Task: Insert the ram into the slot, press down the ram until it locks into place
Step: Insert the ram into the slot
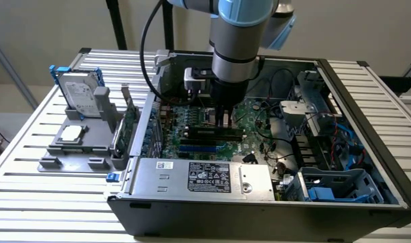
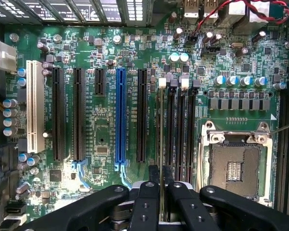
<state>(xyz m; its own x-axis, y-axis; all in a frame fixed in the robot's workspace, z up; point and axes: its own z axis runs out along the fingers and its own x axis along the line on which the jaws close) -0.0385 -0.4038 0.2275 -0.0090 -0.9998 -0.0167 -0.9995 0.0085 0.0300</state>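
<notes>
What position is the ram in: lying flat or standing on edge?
On edge: the ram shows as a thin line held by the gripper along the slot.

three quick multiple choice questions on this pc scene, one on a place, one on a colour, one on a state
1. Where is the claw?
A. over the hard drive
B. over the black memory slots
C. outside the case

2. What colour is the one long slot that stands out among the black ones?
A. red
B. yellow
C. blue

3. What state is the ram in?
A. lying flat on the table
B. held edge-on between the claw's fingers
C. plugged into the white slot

Answers:
1 B, the arm reaches down onto those slots.
2 C, the blue slot is plain in the wrist view.
3 B, the fingers close on its thin edge.
</notes>
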